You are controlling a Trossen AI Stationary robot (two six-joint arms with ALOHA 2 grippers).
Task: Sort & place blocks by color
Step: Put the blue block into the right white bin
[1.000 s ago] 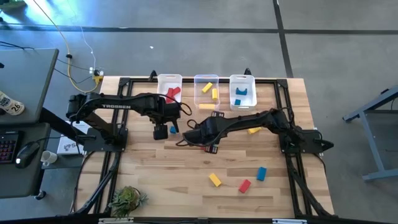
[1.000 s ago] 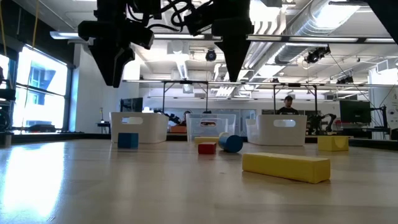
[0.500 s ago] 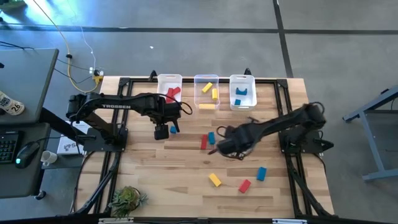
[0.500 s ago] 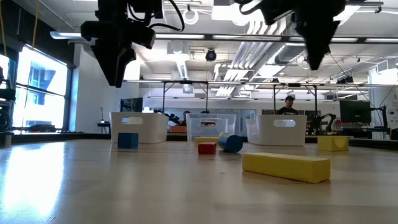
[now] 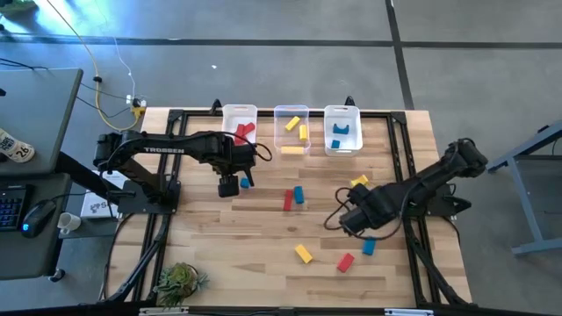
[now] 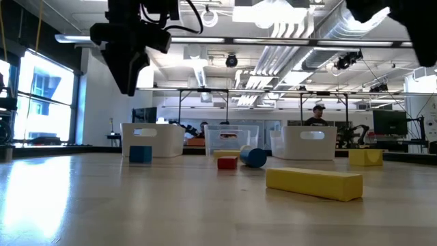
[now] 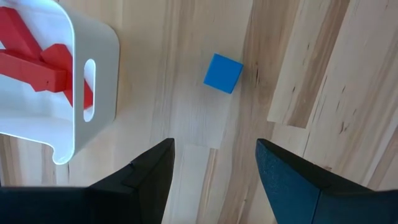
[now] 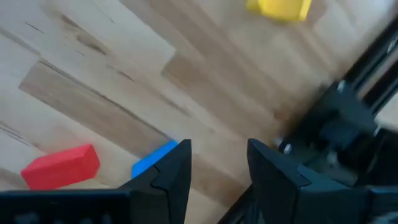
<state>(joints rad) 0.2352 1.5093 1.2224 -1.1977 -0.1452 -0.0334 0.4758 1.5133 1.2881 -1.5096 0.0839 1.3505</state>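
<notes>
From above, three bins stand in a row along the far edge of the tabletop (image 5: 219, 263): the left bin (image 5: 239, 117) holds red blocks (image 5: 243, 132), the middle bin (image 5: 291, 119) yellow blocks (image 5: 298, 126), and the right bin (image 5: 342, 124) blue blocks (image 5: 342, 133). The left claw (image 5: 227, 186) hangs near the left bin, just beside a small blue cube (image 5: 246, 182). A red bar (image 5: 287, 200) and a blue block (image 5: 299, 194) lie side by side mid-table; nearer the front lie a yellow bar (image 5: 303, 254), a red block (image 5: 345, 262) and a blue block (image 5: 369, 245). The right claw (image 5: 349, 221) hovers by that blue block, a yellow block (image 5: 359, 182) beyond it. At table height, the left claw (image 6: 126, 68) hangs high above the blue cube (image 6: 141, 154). The left wrist view shows its fingers (image 7: 146, 177) spread and empty, with the cube (image 7: 222, 73) ahead. The right wrist view shows fingers (image 8: 171, 171) apart, gripping nothing, above the blue block (image 8: 152, 160), beside the red one (image 8: 61, 167).
</notes>
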